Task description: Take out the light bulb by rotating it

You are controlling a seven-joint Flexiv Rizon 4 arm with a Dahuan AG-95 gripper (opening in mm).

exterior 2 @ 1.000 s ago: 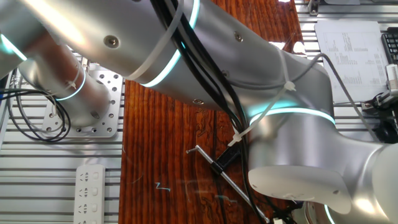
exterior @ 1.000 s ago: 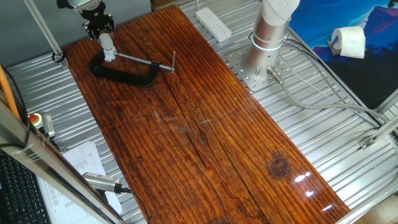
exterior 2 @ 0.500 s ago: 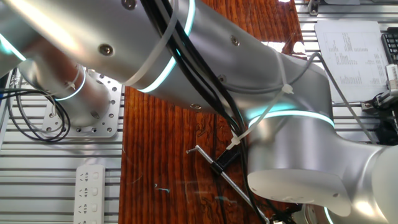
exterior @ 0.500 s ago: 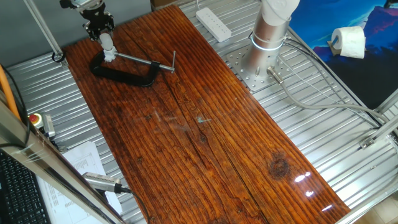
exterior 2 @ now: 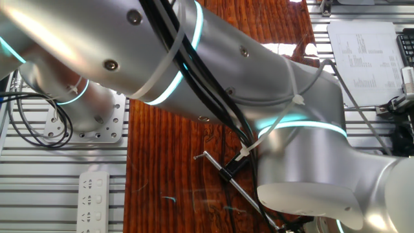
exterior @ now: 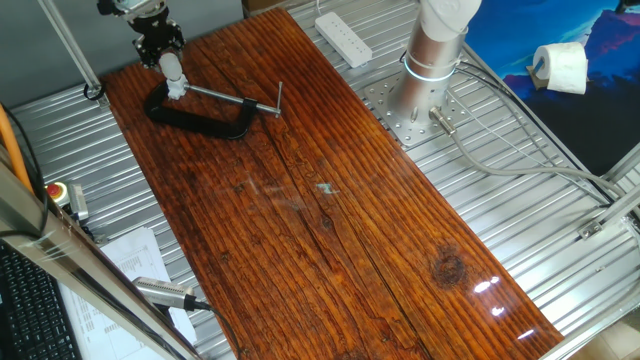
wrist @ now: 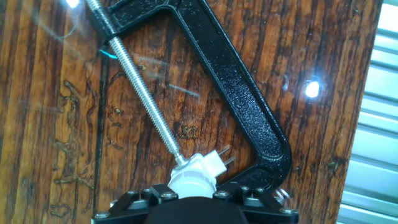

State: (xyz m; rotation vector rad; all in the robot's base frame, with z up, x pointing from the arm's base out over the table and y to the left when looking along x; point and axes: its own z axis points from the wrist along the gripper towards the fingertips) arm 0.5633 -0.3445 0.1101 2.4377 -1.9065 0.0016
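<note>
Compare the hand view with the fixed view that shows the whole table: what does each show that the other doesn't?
Only the hand view shows the threads on the clamp's screw bar and the socket's two pins beside the light bulb.

Only the fixed view shows the gripper standing over the bulb, plus the arm's base, a power strip and a paper roll.

Both show the black C-clamp lying flat on the wooden table with the bulb at its screw end.

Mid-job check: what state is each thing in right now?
gripper: pointing down, shut on the top of the light bulb.
light bulb: upright, seated at the C-clamp's jaw, not yet out.
C-clamp: lying flat on the wooden table.
screw bar: run in, its tip against the bulb's base.
</note>
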